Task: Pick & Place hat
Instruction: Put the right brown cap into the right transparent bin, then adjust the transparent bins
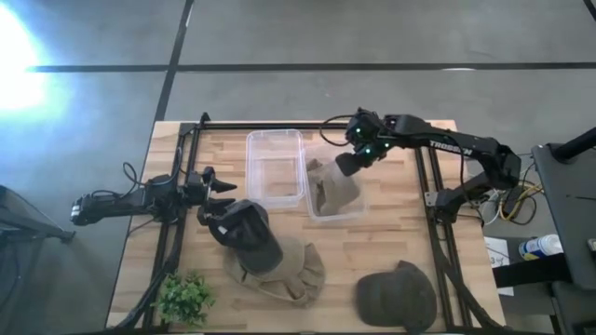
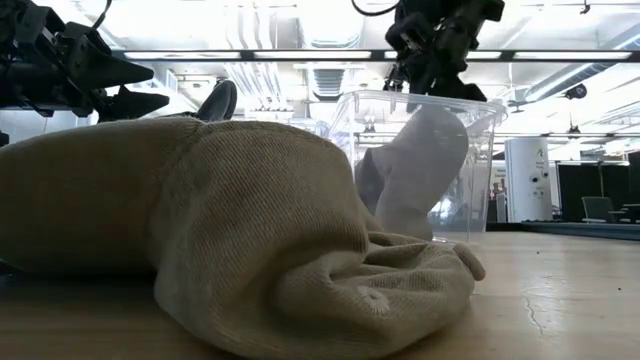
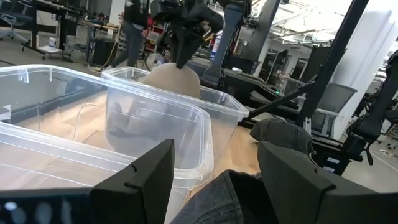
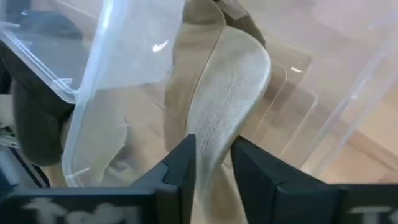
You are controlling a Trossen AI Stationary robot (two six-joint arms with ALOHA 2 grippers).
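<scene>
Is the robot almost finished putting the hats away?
Not yet. The right end effector is opening on a tan hat, releasing it in the right bin. The left end effector hovers open over a dark hat. A beige hat and a cap wait on the table.

A heaped beige hat (image 2: 230, 240) fills the low view's foreground, running off the left edge and blocking the tabletop and the lower part of the clear bin (image 2: 470, 130) behind it. In the high view, a dark hat (image 1: 250, 234) lies over that beige hat's upper portion, and an olive cap (image 1: 399, 296) near the table's front edge is clipped at the bottom of the frame. The right gripper (image 4: 213, 163) is letting go of a tan hat (image 4: 227, 93) whose lower end is lost between the fingers; its folds blur through the bin's wall. People behind the table in the left wrist view are too indistinct to make out.
</scene>
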